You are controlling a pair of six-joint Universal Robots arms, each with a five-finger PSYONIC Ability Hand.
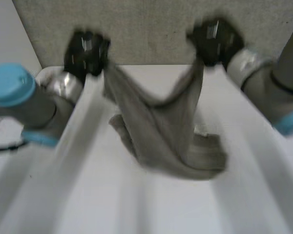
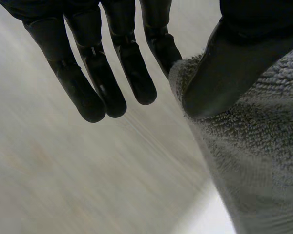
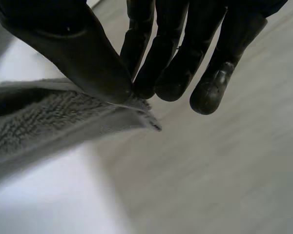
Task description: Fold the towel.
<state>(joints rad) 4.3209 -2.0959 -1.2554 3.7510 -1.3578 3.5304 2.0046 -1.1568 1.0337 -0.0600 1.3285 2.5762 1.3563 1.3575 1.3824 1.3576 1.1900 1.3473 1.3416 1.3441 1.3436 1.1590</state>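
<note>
Your left hand pinches one top corner of the towel under its thumb, with its fingers straight and spread. Your right hand nips the other top corner between thumb and fingertips. Both are raised over the far edge of the white table, well apart, so the grey cloth sags between them and hangs down. Its lower end lies bunched on the tabletop. Beyond the table you see a speckled grey wall.
</note>
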